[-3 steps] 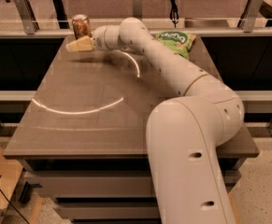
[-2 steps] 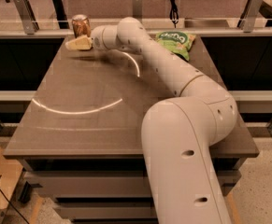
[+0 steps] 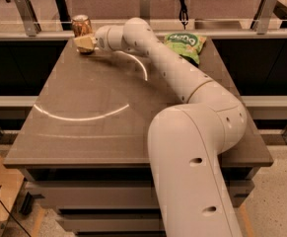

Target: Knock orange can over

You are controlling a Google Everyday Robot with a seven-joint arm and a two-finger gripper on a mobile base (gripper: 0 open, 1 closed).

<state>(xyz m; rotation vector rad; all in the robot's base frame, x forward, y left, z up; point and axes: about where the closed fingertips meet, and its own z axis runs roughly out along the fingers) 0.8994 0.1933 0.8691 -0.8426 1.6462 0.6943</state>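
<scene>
One arm: the pale robot arm (image 3: 182, 80) reaches from the near right across the tabletop (image 3: 93, 102) to its far left corner.
Gripper: the tan gripper (image 3: 85, 43) sits at the arm's far end, low over the tabletop and pointing left.
Gripper state: from where I stand I cannot tell whether it is spread or pressed together; it does not appear to hold anything.
Orange can: the orange can (image 3: 81, 24) is right at the gripper, though I cannot tell whether it is between the fingers, close enough that the two look to be touching; it looks upright on its base by the tabletop's back edge.
Snack bag: a green crinkled bag (image 3: 185, 44) lies well to the right of the gripper, beyond the arm, near the far right of the tabletop.
Tabletop: grey-brown, with pale curved glints of light on the near side of the gripper.
</scene>
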